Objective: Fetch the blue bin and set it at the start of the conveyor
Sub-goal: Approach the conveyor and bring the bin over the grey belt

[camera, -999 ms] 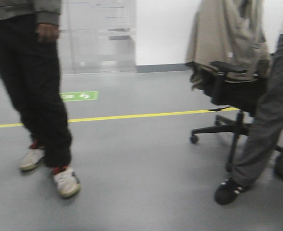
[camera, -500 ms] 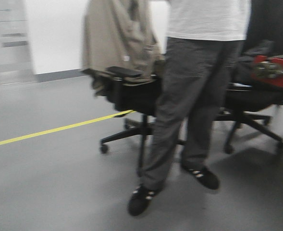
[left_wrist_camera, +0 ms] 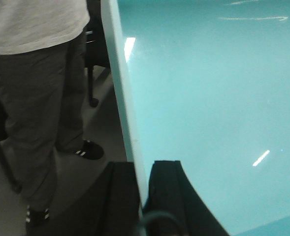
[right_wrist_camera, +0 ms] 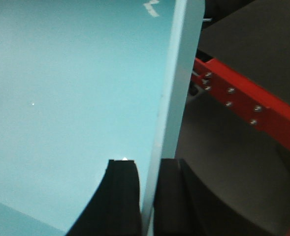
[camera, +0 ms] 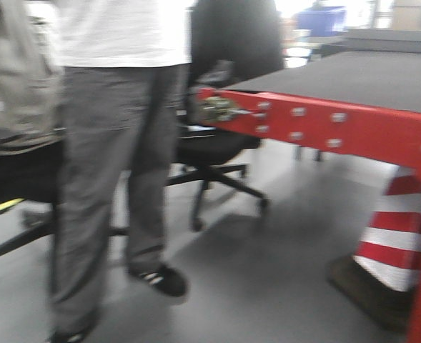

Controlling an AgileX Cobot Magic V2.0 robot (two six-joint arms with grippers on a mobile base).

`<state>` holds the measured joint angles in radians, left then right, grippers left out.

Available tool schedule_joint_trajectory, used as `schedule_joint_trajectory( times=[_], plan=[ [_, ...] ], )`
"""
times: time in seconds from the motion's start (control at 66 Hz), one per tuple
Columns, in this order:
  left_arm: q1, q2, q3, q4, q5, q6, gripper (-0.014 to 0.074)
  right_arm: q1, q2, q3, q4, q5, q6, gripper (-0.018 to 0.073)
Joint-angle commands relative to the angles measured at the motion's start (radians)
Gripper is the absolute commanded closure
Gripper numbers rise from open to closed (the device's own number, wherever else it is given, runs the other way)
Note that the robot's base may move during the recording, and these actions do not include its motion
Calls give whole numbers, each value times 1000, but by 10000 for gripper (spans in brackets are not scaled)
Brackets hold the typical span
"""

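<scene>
Jaws of the left gripper (left_wrist_camera: 142,172) and right gripper (right_wrist_camera: 147,169) clamp opposite walls of the blue bin (left_wrist_camera: 209,98), near the conveyor start (camera: 353,78).

Person (camera: 117,179) in grey trousers, white shirt and black striped shoes stands left of centre on grey floor (camera: 267,279). Black office chair (camera: 214,153) just behind. Beige jacket (camera: 13,78) far left. Red-and-white striped cone (camera: 396,236) at right. Dark blue bin (camera: 323,20) far back, blurred.
</scene>
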<state>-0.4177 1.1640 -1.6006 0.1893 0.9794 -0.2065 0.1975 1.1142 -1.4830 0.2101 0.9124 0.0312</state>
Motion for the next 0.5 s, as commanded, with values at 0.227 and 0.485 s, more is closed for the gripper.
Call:
schedule_joint_trajectory(
  times=[0.227, 0.485],
  plan=[
    [12, -13, -4, 202, -4, 19, 707, -15, -18, -5, -101, -24, -21, 711],
    [12, -13, -4, 210, -4, 19, 707, -15, -18, -5, -101, -24, -21, 711]
  ],
)
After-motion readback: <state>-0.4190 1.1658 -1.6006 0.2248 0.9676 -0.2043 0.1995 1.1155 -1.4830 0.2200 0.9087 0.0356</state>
